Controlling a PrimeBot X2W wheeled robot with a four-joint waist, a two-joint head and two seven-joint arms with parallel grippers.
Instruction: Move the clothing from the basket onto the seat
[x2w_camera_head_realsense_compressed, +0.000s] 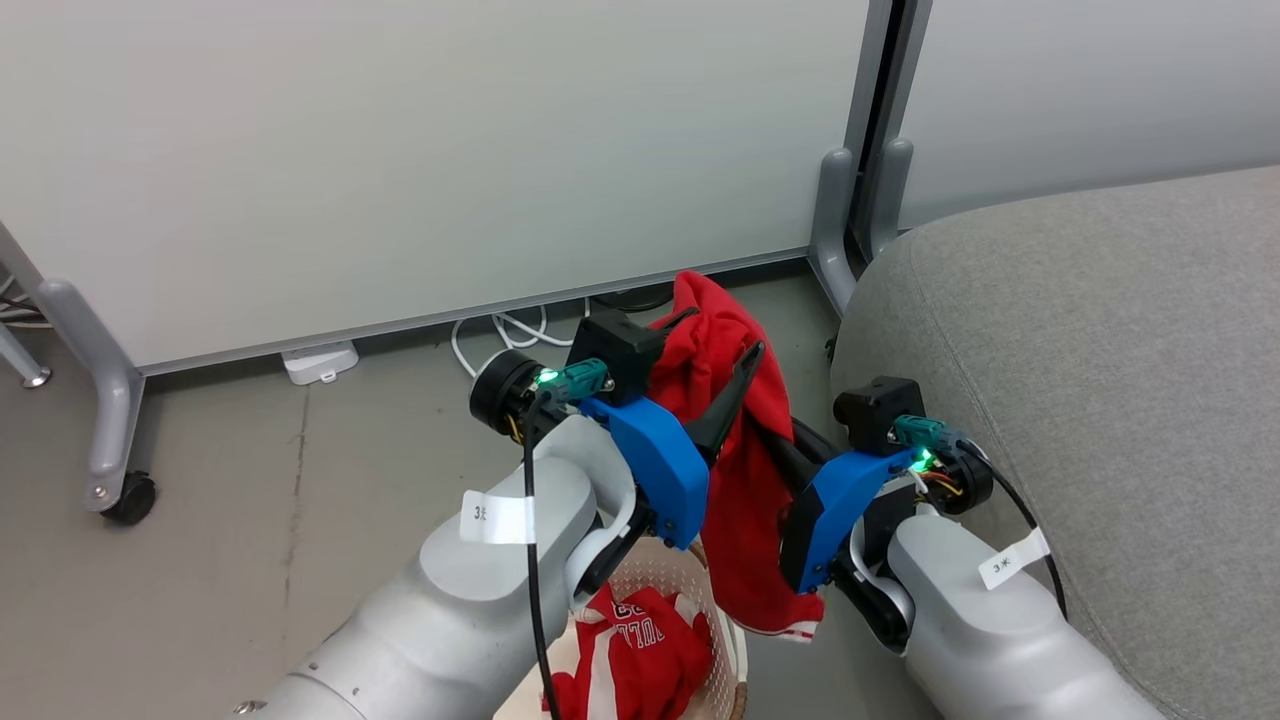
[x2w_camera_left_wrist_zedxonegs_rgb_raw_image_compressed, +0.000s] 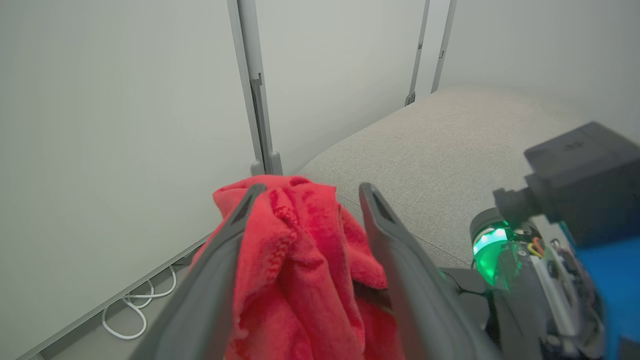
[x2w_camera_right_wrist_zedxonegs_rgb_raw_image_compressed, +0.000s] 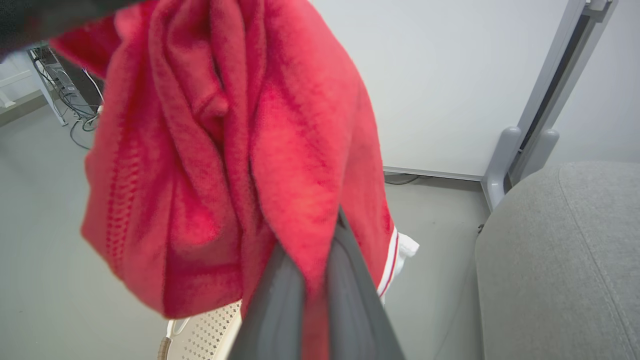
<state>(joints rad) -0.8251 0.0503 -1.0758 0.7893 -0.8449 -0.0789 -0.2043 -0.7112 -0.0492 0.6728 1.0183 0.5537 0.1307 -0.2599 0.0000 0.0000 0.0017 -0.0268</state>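
The right claw (x2w_camera_right_wrist_zedxonegs_rgb_raw_image_compressed: 312, 280) is clamped together on a fold of the plain red garment (x2w_camera_head_realsense_compressed: 745, 520). The cloth bunches above its fingers and hangs past them in one long drape, white-striped hem lowest, so the garment's long axis runs straight down. The left claw (x2w_camera_left_wrist_zedxonegs_rgb_raw_image_compressed: 312, 190) stands wide apart with the top of the same garment lying loosely between its two fingers, touching at least one of them but not pinched. The weight therefore looks to be carried by the right claw alone. Below and between the two claws sits the laundry basket (x2w_camera_head_realsense_compressed: 735, 650), with the red and white lettered jersey (x2w_camera_head_realsense_compressed: 640, 640) inside it. The grey sofa (x2w_camera_head_realsense_compressed: 1100, 350) lies just beside the right claw on its outer side, away from the left claw, its rounded edge close to that wrist. The right arm is clearly the nearer one. The next move probably turns on that sideways offset: swing the held garment outward over the sofa's edge, high enough for the hem to clear. The cloth may drag on the left claw's open fingers.
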